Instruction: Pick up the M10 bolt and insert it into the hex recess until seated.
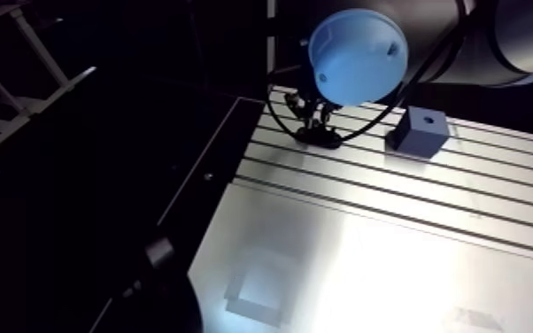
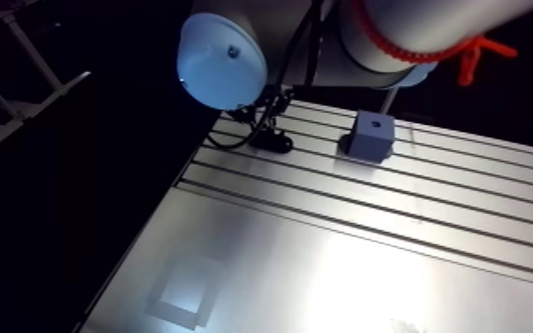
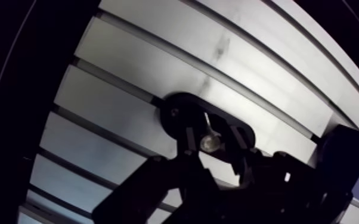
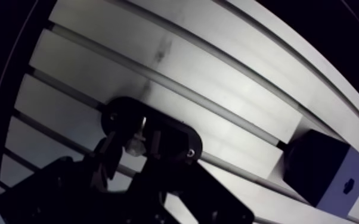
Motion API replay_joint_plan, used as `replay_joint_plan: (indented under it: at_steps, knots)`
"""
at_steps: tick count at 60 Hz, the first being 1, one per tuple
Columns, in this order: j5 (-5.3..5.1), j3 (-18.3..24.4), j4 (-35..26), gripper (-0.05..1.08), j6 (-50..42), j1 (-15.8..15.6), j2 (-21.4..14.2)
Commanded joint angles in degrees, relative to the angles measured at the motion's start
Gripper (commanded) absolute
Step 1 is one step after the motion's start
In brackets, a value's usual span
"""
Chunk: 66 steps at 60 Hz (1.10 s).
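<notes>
Bolt (image 3: 208, 142) between tool's open fingers over black holder plate (image 3: 175, 112); recess block (image 3: 349, 159) well apart beside tool.

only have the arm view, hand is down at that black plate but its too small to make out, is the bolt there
observer: yes, the wrist view shows a silvery bolt standing in the black plate, right at the hand.
operator: and the hole on the grey block, anything in it
observer: no, close up the recess on the block is dark and empty, and its outline looks angular rather than round.
</notes>
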<state>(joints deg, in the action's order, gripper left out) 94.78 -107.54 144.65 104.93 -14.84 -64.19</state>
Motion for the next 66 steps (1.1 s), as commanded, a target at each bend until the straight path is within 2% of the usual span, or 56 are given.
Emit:
replay_joint_plan:
  at_steps: [1,66]
  knots:
    - [-0.08,0.0,0.0,0.64,0.0,0.0,0.0]
    - [-0.17,0.0,-0.1,0.75,0.1,0.0,0.0]
